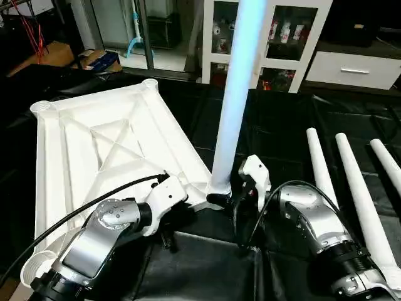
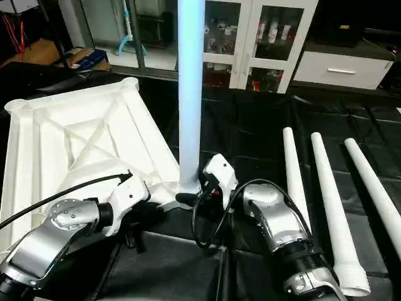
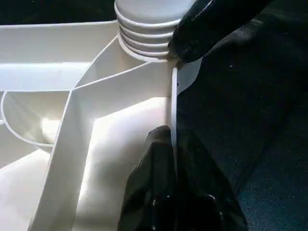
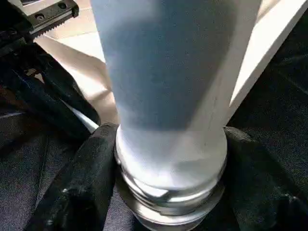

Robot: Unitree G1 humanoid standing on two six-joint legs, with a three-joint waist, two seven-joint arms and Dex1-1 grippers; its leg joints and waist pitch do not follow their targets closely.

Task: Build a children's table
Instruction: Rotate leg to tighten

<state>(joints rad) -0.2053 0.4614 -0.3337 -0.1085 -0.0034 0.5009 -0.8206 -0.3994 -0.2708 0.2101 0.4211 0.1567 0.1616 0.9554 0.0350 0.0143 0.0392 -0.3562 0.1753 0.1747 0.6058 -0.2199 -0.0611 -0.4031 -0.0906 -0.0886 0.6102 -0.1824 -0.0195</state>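
Upright, leg [image 4: 163,96] base between right hand [image 4: 168,192] fingers; left hand [image 3: 173,192] clamped on tabletop rim [image 3: 174,110].

A black cloth [image 1: 282,125] with creases covers the work surface. Behind it stands a white glass-door cabinet [image 1: 313,31] containing small items too indistinct to identify. A white drawer unit [image 1: 354,70] with a bar handle stands beside the cabinet. A cardboard box [image 1: 53,53] lies on the floor nearby, with red cables [image 1: 31,31] hanging above it.
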